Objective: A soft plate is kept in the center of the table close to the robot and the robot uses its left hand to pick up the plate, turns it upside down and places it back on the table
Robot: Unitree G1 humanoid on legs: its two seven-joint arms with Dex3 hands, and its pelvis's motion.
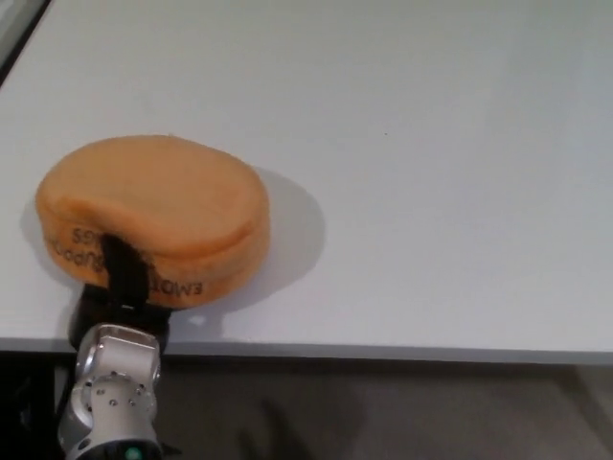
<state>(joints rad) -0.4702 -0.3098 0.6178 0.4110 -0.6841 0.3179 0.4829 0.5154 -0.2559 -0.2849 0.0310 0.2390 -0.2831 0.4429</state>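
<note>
The left hand (117,287) pinches the near edge of the plate (153,216), which looks soft, light and squashy on the bench (431,192).

Left hand (117,292) low at picture's lower left, fingers (122,276) clamped, silver wrist (110,388) below

**One plate, one hand, one table**

One soft orange plate (158,216) sat at the left of the frame. One black robot hand (117,292), the left, showed at the lower left, with one finger (123,273) visible, pressed over the plate's printed rim. One silver wrist (110,393) appeared beneath it. One white table (431,172) filled most of the picture. One shadow fell right of the plate.
</note>
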